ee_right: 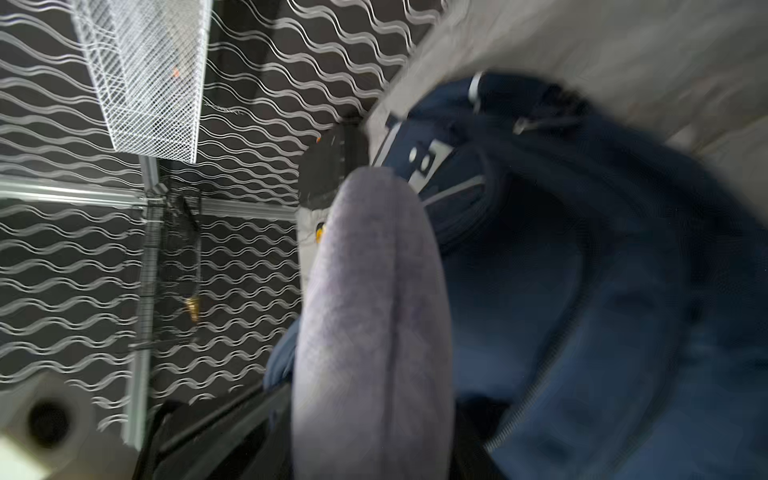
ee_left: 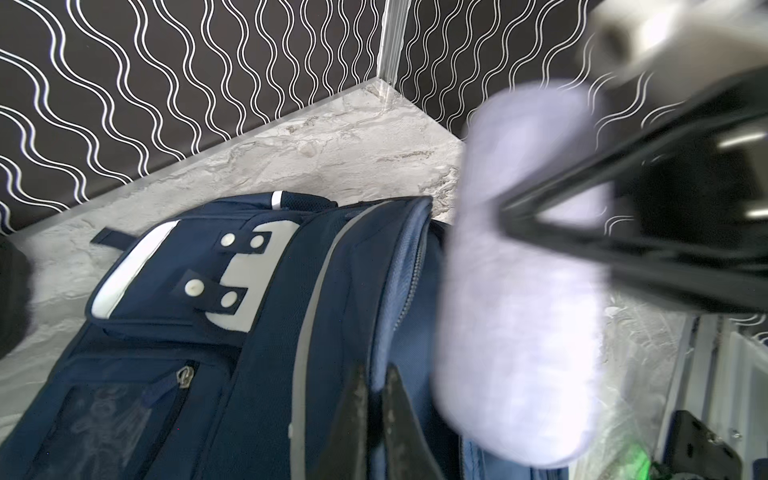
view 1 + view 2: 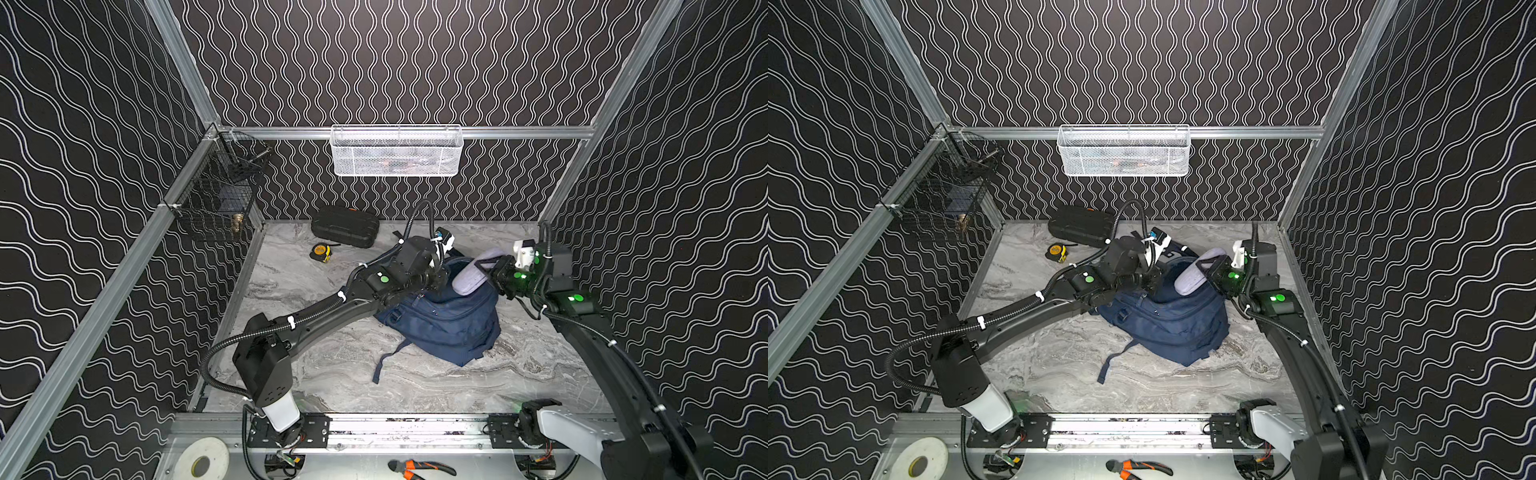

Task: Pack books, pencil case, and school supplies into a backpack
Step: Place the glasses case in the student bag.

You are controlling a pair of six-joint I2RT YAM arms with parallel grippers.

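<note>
- One pencil case (image 3: 469,277) is the thing being handled: an oblong, round-ended pouch of grey-lavender fabric. The right wrist view (image 1: 374,332) shows its soft nap and a seam running along its length.
- It hangs tilted over the open mouth of the backpack (image 3: 449,328). Its lower end dips toward the dark hollow of the main compartment and its upper end is raised toward the right arm. Whether the lower end touches the lining cannot be told.
- That backpack is navy-blue fabric and lies slumped on the marble tabletop (image 3: 332,374), toward the right rear. The left wrist view shows a white patch (image 2: 249,274) crossed by snap tabs, grey piping and a small zip pocket.
- Right gripper (image 3: 484,266): the jaws are closed partway around the upper part of the pencil case, carrying it clear of the table. In the left wrist view, one black triangular finger (image 2: 513,222) presses across the pouch.
- Left gripper (image 2: 375,376): the jaws are pinched tight on the paler blue zip rim of the backpack's opening. The fabric is caught between the two fingers and the rim is lifted.
</note>
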